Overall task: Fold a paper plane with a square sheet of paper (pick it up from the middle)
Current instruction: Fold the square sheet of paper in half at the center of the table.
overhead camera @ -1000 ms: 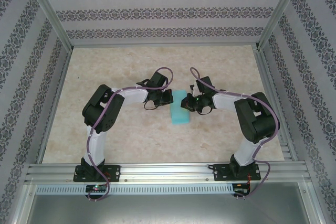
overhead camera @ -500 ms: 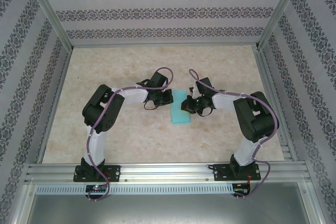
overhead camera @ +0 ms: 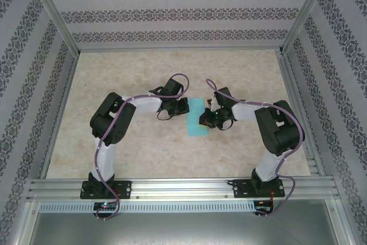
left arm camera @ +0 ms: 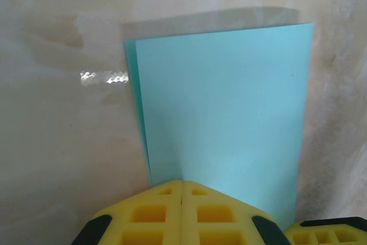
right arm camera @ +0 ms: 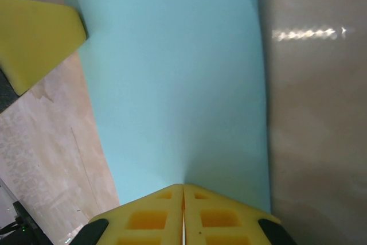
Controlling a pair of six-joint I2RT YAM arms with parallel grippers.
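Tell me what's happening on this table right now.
Two robot arms are working on the square sheet of paper. It lies on the table, already folded in half into a narrow rectangle. The left gripper and the right gripper are both shut. They come at the sheet from opposite sides, the left with its tips at the paper's edge, apparently pinching it, the right sliding its tips along the top of the paper. No plane shape has been formed yet.
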